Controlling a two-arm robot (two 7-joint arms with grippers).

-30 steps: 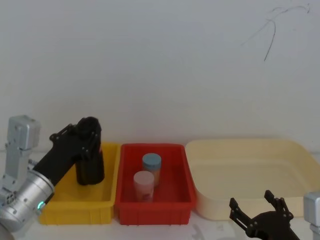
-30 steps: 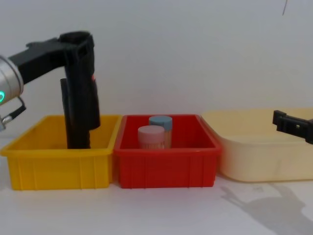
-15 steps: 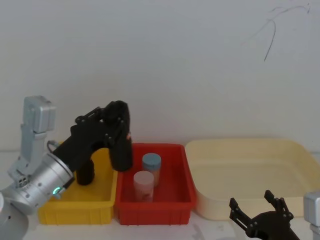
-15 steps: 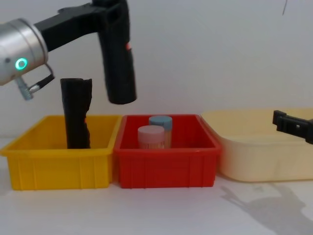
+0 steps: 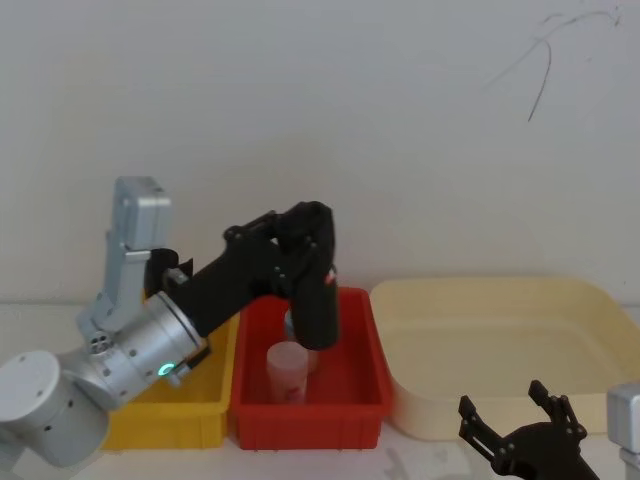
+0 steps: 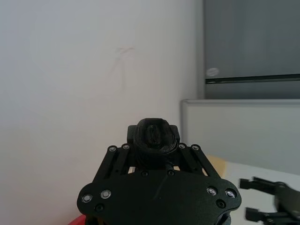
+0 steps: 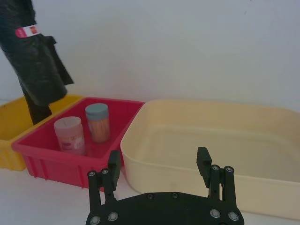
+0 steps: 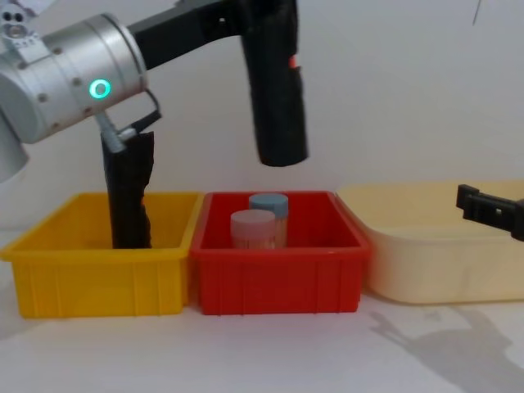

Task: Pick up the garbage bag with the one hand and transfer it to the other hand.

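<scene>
The garbage bag [image 8: 278, 106], a tall black roll of crinkled film with a small red tag, hangs upright in the air over the red bin [image 8: 278, 282]. My left gripper [image 5: 305, 238] is shut on its upper end; the left wrist view shows the roll's top [image 6: 153, 136] poking up between the fingers. The right wrist view has the bag [image 7: 35, 65] at the far left, its lower end level with the bins' far rims. Low at the front right, before the cream tub, my right gripper [image 5: 518, 428] stands open and holds nothing; it also appears from its own wrist [image 7: 159, 161].
A second black roll with a ragged top [image 8: 129, 196] stands in the yellow bin [image 8: 98, 282]. The red bin holds a pink-lidded jar [image 8: 252, 229] and a blue-lidded jar [image 8: 268, 205]. A wide cream tub [image 8: 442, 262] sits on the right. A white wall runs close behind.
My left arm has lifted the garbage bag out of the yellow bin and carried it rightward over the red bin. The right gripper has not moved.
</scene>
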